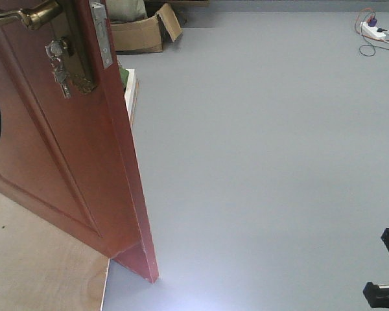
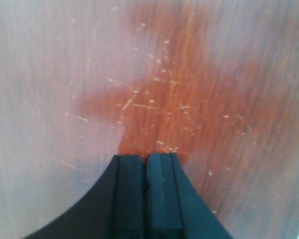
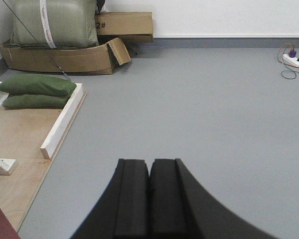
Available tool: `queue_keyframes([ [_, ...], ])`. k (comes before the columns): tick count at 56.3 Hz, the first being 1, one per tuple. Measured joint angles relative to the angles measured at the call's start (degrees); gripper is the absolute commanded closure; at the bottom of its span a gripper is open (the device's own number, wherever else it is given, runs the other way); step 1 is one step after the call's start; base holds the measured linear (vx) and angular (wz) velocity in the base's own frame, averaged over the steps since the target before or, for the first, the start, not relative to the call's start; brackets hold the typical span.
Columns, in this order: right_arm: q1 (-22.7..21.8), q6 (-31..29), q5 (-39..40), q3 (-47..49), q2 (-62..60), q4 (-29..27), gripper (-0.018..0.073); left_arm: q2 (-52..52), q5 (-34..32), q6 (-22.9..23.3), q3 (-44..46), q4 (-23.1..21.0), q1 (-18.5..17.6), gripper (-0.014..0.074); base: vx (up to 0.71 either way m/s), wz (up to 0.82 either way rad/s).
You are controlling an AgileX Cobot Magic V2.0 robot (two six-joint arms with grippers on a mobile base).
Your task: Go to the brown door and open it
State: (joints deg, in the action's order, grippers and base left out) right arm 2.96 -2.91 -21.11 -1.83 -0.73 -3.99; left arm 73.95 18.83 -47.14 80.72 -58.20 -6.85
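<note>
The brown door stands swung open at the left of the front view, its free edge toward me. Its brass lever handle and the keys in the lock sit at the top left. My left gripper is shut and empty, its tips right at the scratched reddish-brown door face, which fills the left wrist view. My right gripper is shut and empty, held over the grey floor; a black part of it shows at the front view's lower right.
A wooden platform with a white edge strip lies left, bearing green sandbags. Cardboard boxes and a green sack stand at the far wall. A power strip with cables lies far right.
</note>
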Motion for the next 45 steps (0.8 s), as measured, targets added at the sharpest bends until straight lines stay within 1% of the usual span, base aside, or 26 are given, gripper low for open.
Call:
queue_keyframes([
  [21, 0.00, 0.00, 0.00, 0.00, 0.00, 0.00, 0.0559, -0.10, 0.40, 0.00, 0.00, 0.00, 0.00, 0.0460, 0.06, 0.02],
  [45, 0.00, 0.00, 0.00, 0.00, 0.00, 0.00, 0.0559, -0.12, 0.40, 0.00, 0.00, 0.00, -0.11, 0.0460, 0.14, 0.01],
])
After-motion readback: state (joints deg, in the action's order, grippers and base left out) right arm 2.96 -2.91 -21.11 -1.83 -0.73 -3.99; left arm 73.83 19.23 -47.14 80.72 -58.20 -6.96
